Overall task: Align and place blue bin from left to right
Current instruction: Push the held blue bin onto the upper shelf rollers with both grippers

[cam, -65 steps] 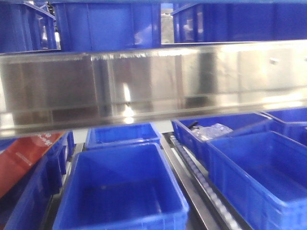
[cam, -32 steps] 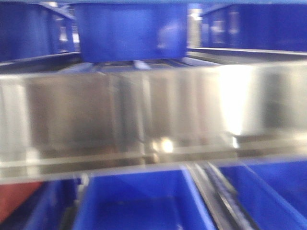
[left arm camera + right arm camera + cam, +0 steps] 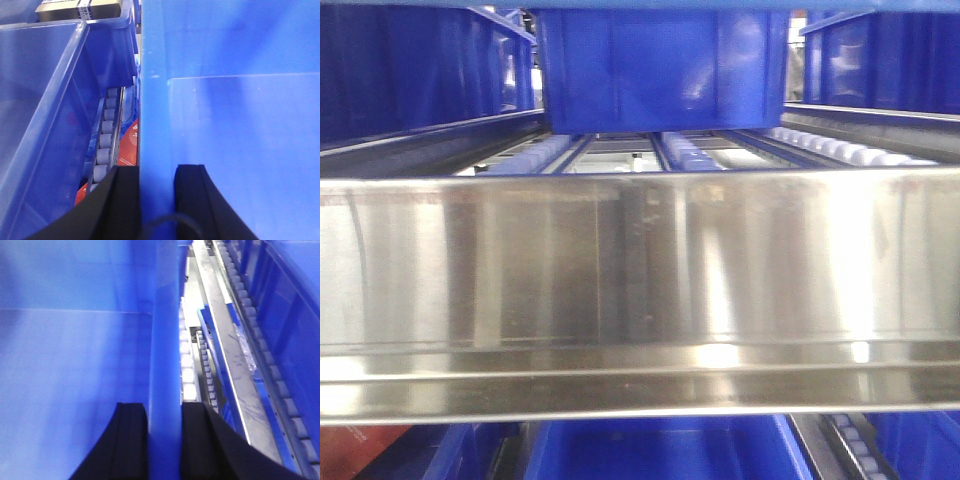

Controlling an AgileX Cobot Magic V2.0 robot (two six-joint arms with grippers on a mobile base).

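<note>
The blue bin is held by both of its side walls. In the left wrist view its left rim (image 3: 155, 125) runs up the middle, and my left gripper (image 3: 156, 172) is shut on it, one black finger (image 3: 125, 200) outside and the other inside. In the right wrist view my right gripper (image 3: 165, 410) is shut on the bin's right rim (image 3: 165, 340) in the same way. The bin's smooth inner walls fill much of both wrist views. Neither gripper shows in the front view. A blue bin (image 3: 660, 450) at that view's bottom edge may be the same one; I cannot tell.
A wide steel shelf beam (image 3: 640, 290) crosses the front view. Above it another blue crate (image 3: 660, 65) sits on roller tracks (image 3: 840, 150), with crates either side. Left of the held bin are a neighbouring crate (image 3: 45, 100), rollers (image 3: 105, 145) and a red sheet (image 3: 131, 142). To its right are rollers (image 3: 186, 365), a steel rail (image 3: 225, 350) and a crate (image 3: 295, 305).
The front view has risen: the lower-shelf crates have slid down almost out of sight, the steel beam has dropped to mid-frame, and the upper shelf's rollers and crate now show.
</note>
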